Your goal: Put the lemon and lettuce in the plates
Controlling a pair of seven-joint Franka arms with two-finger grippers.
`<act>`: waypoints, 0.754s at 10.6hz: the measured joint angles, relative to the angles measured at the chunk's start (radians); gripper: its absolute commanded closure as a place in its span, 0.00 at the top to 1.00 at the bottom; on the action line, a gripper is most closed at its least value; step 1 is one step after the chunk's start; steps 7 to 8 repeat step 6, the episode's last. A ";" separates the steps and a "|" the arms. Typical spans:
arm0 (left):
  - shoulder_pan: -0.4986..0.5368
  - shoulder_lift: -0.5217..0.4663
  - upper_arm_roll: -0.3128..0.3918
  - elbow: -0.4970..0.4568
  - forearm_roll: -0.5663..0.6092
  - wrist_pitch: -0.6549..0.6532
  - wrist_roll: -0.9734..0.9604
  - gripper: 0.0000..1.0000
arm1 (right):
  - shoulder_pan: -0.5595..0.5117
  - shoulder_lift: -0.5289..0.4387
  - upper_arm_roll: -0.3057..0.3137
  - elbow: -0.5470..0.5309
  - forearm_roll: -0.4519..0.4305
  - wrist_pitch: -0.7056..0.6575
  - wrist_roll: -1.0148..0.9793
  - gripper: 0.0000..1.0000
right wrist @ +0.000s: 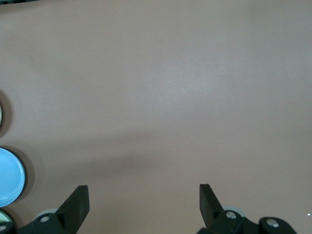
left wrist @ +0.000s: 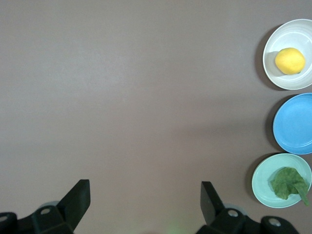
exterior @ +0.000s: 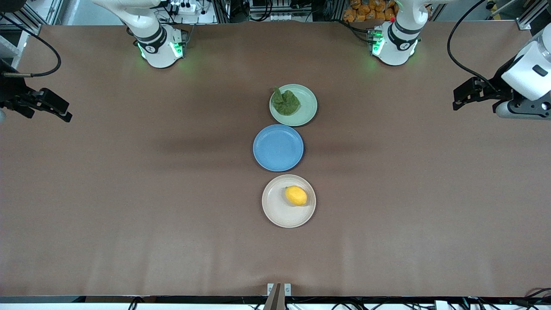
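Resting already on plates: lemon (exterior: 296, 195) in the beige plate (exterior: 277, 211), nearer the camera than the blue plate (exterior: 278, 147); lettuce (exterior: 286, 102) in the green plate (exterior: 306, 107), farther; left gripper (exterior: 462, 98) and right gripper (exterior: 58, 110) spread wide, empty, over bare table ends; likely firm, smooth lemon, gripped across its middle; limp, light lettuce, pinched at its bunched centre.

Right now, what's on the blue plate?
Nothing shows on the blue plate. The lemon sits on the beige plate, the lettuce on the green plate, hiding part of it.

left arm: waits, raised over its end of the table | left gripper (left wrist: 144, 202): fingers spread wide, empty | right arm: waits likewise | right gripper (right wrist: 144, 202): fingers spread wide, empty
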 measured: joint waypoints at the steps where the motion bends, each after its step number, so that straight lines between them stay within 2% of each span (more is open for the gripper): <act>1: 0.000 0.000 0.000 0.002 0.000 -0.001 0.000 1.00 | 0.000 0.000 0.002 0.000 0.001 -0.003 0.000 1.00; 8: 0.000 0.000 -0.002 0.002 0.000 -0.017 0.000 1.00 | 0.000 0.000 0.004 0.000 0.001 -0.006 0.000 1.00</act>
